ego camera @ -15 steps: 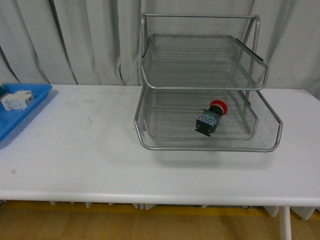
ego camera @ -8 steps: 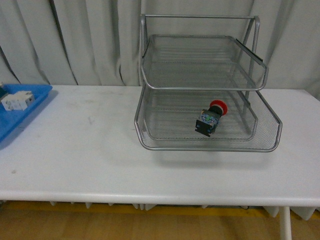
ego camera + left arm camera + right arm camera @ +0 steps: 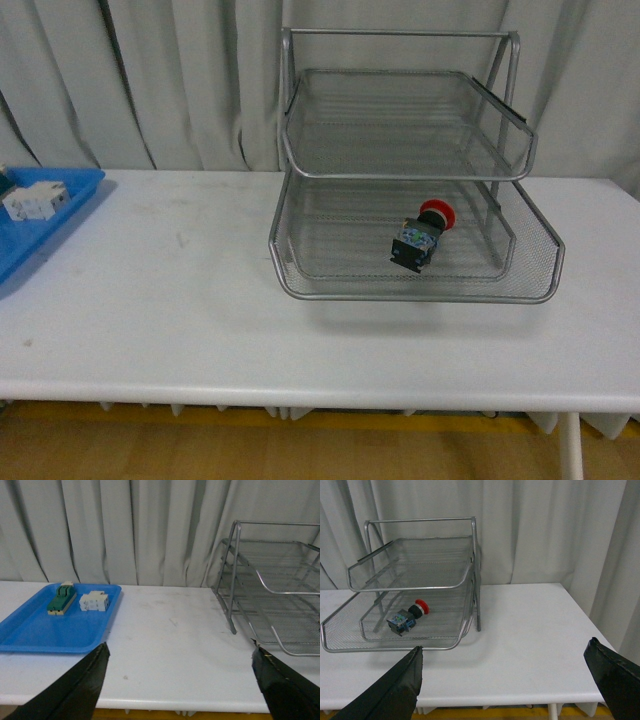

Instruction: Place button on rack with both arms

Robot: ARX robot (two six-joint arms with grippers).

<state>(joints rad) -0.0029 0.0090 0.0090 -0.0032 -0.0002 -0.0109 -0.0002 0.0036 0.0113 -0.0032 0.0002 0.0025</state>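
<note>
Evidently placement is complete: the button lies on its side in a lower tray of the rack, touched by nothing. Left claw and right claw gape wide, empty, above the counter. Nothing appears outstanding.

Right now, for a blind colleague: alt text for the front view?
A red-capped push-button with a black-and-blue body lies on a lower tier of a silver wire-mesh rack standing on a white table. A blue plastic tray sits at the far left.
</note>
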